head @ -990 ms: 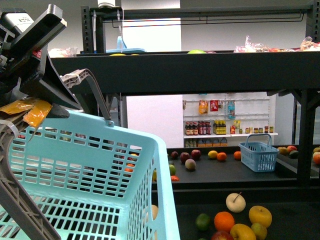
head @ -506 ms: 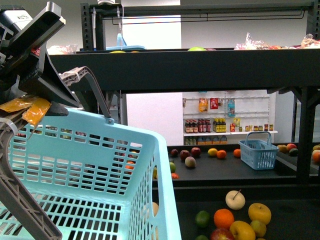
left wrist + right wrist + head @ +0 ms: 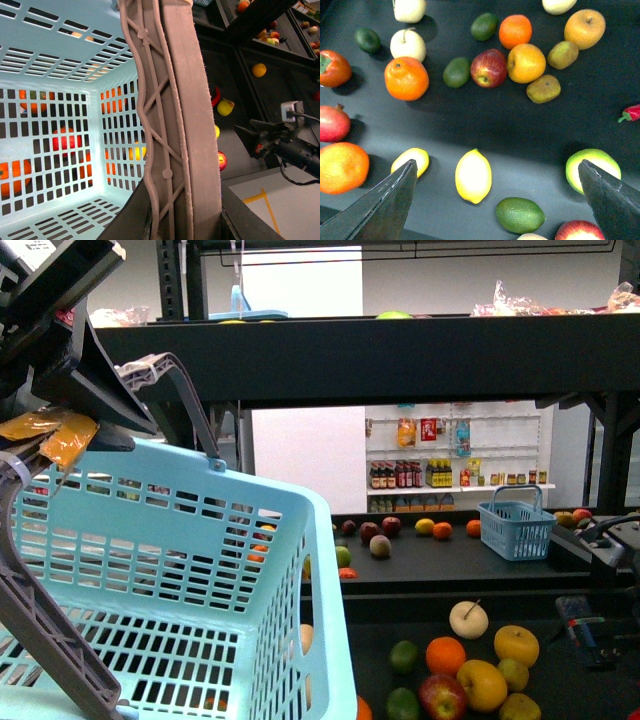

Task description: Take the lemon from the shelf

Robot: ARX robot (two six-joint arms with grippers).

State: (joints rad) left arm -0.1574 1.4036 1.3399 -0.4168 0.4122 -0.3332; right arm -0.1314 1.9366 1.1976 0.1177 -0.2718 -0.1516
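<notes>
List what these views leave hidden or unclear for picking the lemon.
- Right wrist view: a finger of the right gripper covers part of a second yellow fruit beside the lemon.
- Front view: the basket hides the shelf's lower left, and the lemon cannot be picked out there.
- Left wrist view: the handle fills the middle; what grips it is cut off at the edge.

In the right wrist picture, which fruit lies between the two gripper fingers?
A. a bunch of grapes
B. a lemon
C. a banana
B: the yellow oval lemon lies on the shelf between the wide-open fingers of the right gripper. No banana or grapes are in view.
</notes>
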